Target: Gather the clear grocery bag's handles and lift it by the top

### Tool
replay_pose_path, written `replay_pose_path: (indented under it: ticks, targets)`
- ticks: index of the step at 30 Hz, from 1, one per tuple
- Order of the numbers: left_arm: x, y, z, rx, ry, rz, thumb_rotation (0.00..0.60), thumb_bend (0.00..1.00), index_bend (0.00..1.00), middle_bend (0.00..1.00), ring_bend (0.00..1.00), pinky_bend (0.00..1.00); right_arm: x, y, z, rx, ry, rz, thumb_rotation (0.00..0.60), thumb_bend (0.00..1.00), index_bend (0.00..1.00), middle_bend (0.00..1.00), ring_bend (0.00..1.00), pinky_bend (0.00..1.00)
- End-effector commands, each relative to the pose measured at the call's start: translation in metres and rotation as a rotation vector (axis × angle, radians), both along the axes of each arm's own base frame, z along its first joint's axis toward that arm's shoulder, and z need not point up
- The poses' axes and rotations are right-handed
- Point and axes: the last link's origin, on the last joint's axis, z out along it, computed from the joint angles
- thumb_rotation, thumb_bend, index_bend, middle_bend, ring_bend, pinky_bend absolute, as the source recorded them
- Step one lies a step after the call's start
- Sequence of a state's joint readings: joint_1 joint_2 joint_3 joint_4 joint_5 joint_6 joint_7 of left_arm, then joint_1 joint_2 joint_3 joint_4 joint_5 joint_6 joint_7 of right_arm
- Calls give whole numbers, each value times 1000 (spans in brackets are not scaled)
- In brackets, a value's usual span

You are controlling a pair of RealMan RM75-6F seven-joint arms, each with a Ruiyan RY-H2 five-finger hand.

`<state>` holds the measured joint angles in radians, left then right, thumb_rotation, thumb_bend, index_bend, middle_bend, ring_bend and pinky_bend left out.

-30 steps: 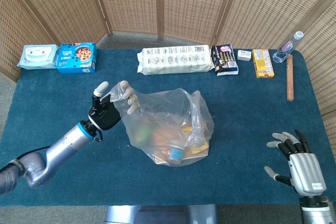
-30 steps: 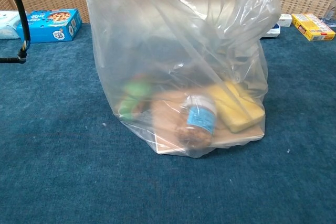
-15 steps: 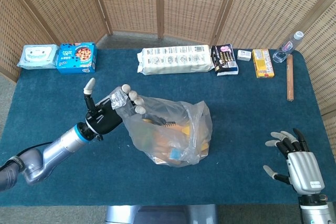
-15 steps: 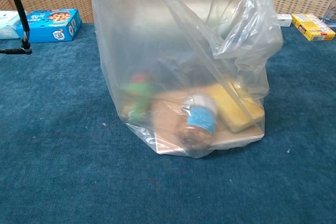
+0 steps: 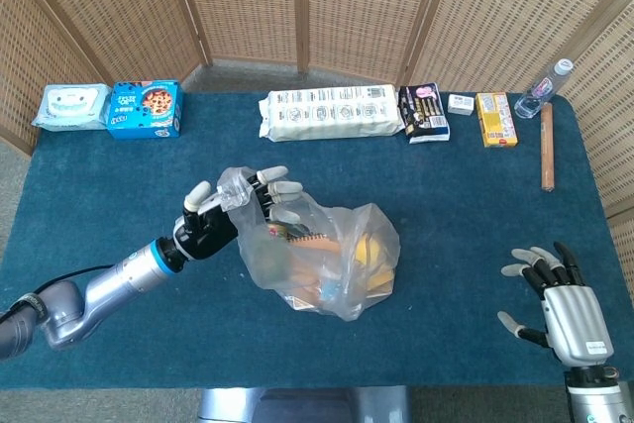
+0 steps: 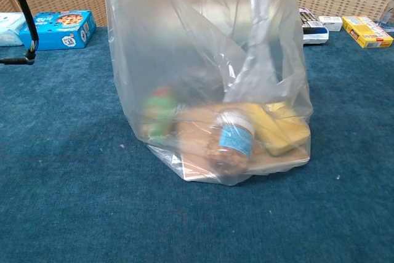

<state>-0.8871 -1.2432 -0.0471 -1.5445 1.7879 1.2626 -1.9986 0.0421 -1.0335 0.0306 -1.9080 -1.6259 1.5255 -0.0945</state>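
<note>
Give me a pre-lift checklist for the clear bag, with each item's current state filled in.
1. Left hand grips plastic at the top of the clear bag: ok.
2. Both handles gathered into that grip: cannot tell; the plastic is bunched and no separate handles can be made out.
3. Bag base resting on the table: ok, in the chest view it sits flat on the blue cloth.
4. Contents settled low, including the blue-labelled jar: ok.
5. Right hand away from the bag: ok, it is apart at the table's near right, fingers spread, holding nothing.
6. Space around the bag free of the boxes along the far edge: ok.
</note>
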Motion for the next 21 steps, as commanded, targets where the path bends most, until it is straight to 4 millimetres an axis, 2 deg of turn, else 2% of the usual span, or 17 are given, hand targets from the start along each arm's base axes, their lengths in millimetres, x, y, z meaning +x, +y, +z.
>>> replay_pose_path:
  ticks: [1, 10, 18, 21]
  targets:
    - [-3, -1, 3, 34, 56, 35, 0, 203, 13, 93, 22, 167, 1, -2, -1, 6, -1, 2, 600, 196, 359, 241, 173, 0]
    - [-7, 1, 9, 34, 6, 73, 0, 203, 0, 74, 3, 130, 2, -3, -2, 12, 4, 5, 600, 196, 362, 241, 173, 0]
    - [-9, 1, 9, 40, 41, 66, 0, 203, 0, 9, 0, 118, 2, -3, -2, 12, 3, 5, 600, 196, 366, 247, 173, 0]
    - [-9, 3, 10, 60, 46, 69, 0, 201, 0, 0, 0, 80, 2, -3, -2, 13, 3, 8, 600, 196, 370, 249, 173, 0]
